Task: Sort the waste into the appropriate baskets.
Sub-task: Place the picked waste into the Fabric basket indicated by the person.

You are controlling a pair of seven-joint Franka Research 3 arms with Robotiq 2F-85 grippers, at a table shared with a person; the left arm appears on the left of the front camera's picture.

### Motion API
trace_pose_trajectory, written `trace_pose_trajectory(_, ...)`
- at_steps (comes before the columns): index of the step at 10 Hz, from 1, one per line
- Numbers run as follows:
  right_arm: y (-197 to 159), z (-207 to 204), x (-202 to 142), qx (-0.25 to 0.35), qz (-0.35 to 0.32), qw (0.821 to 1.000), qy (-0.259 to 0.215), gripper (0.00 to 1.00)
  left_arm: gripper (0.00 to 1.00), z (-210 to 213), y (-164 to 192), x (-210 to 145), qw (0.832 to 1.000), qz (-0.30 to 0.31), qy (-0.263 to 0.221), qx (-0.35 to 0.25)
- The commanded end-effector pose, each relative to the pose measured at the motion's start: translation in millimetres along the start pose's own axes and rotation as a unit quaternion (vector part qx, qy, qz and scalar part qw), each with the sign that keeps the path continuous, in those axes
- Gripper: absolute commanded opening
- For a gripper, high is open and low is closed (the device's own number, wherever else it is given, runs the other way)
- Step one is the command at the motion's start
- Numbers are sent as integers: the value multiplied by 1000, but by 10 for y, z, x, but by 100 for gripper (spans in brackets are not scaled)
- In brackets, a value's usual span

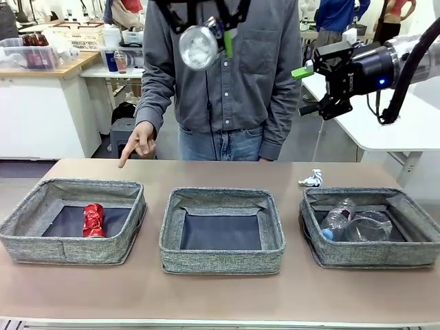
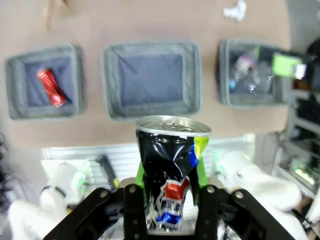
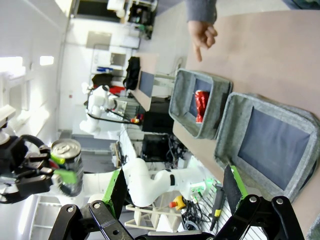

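Observation:
My left gripper hangs high over the middle of the table, shut on a dented dark blue soda can. From its wrist, the can stands upright between the green pads above the three grey baskets. A crushed red can lies in the left basket. The middle basket holds nothing. A clear bottle and a clear cup lie in the right basket. On the table behind that basket rests a crumpled wrapper. My right gripper is open in the air at the right, holding nothing.
A person stands at the far side; one hand points a finger down at the table behind the left basket. A white table stands to the right beyond the work table. A bare strip of tabletop runs in front of the baskets.

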State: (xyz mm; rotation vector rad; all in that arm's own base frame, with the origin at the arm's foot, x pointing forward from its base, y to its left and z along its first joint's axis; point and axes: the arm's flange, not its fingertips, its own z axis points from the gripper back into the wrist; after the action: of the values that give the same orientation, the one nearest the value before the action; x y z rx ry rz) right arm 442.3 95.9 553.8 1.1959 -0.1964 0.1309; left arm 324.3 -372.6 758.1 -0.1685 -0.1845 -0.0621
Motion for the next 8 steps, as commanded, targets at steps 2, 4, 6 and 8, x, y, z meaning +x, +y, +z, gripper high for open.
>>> trace_pose_trajectory(2,26,9,9,-7,-7,1000,0,100,38,-589,872,-493,998,14,-51,31)
trace_pose_trajectory(4,26,9,9,-7,-7,1000,0,100,38,-1062,1468,-707,994,57,-44,86)
trace_pose_trajectory(6,26,9,9,-7,-7,1000,0,100,38,-1406,2044,-861,987,141,-33,74)
trace_pose_trajectory(8,26,9,9,-7,-7,1000,0,100,38,-1582,2444,-821,978,196,-65,39)
